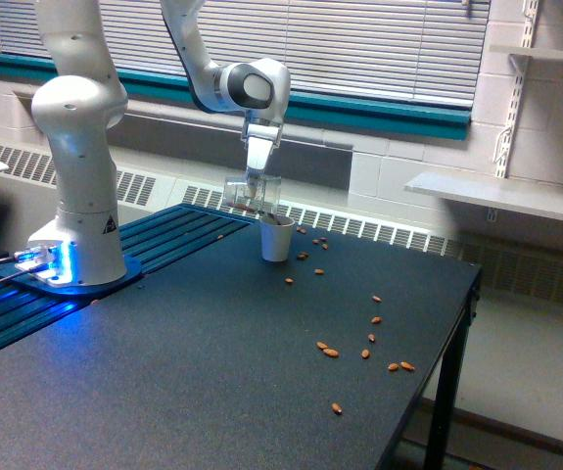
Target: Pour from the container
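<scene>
1. One clear container [252, 194] hangs at the tip of my pincer [252, 188], directly under my wrist, tipped over onto its side so its length runs roughly level.
2. My pincer is clamped on the container from above; the fingers themselves are too small in the exterior view to make out singly.
3. Brown nuts lie along the low side of the container, seen through its wall.
4. The container sits in the air just above and slightly toward the exterior view's left of a small white cup [276, 238], its end close over that cup's rim; whether the two touch I cannot tell.
5. The white cup stands upright on the dark table [193, 362], with brown showing at its mouth.
6. Loose almonds [328, 349] lie scattered on the table toward the exterior view's right of the cup, some near it and others well apart.
7. On my white base [77, 235] there is a small dark triangular sticker [109, 224]; any writing on it is too small to read.
</scene>
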`<state>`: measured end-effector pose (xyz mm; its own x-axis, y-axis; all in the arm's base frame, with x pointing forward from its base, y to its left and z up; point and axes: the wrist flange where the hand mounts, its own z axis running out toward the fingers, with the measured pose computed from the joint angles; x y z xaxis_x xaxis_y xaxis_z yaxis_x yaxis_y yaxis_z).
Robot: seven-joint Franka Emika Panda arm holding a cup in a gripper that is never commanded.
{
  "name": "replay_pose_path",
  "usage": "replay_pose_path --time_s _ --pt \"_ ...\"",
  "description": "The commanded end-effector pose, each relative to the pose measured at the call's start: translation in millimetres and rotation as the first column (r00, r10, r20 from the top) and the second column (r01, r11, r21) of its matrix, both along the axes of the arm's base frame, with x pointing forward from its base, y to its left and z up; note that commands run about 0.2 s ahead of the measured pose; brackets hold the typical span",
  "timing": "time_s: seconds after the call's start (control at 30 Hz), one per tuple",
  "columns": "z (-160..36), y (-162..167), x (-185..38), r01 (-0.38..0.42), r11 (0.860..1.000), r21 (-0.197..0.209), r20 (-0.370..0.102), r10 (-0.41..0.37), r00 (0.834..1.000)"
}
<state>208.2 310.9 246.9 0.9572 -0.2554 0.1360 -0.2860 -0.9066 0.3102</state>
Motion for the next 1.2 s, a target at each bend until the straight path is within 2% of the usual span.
replay_pose_path --time_s 0.03,0.23,0.43,0.57,0.67,0.9,1.17,1.2 --pt "2.1 -1 0 -0.011 1.000 0.012 -0.019 0.011 1.000" --pt "2.0 0 -1 -0.008 1.000 0.019 -0.033 0.009 0.999" --pt "7.3 9 -2 -0.002 0.998 0.058 -0.047 0.004 0.999" --pt "8.3 11 -2 0.006 0.998 0.065 -0.055 -0.002 0.998" --pt "10.6 16 -3 0.011 0.996 0.085 -0.063 -0.006 0.998" --pt "10.2 17 -4 0.028 0.996 0.090 -0.079 -0.021 0.997" --pt "7.6 13 -5 0.075 0.994 0.076 -0.104 -0.067 0.992" --pt "9.0 15 -4 0.084 0.993 0.086 -0.105 -0.075 0.992"
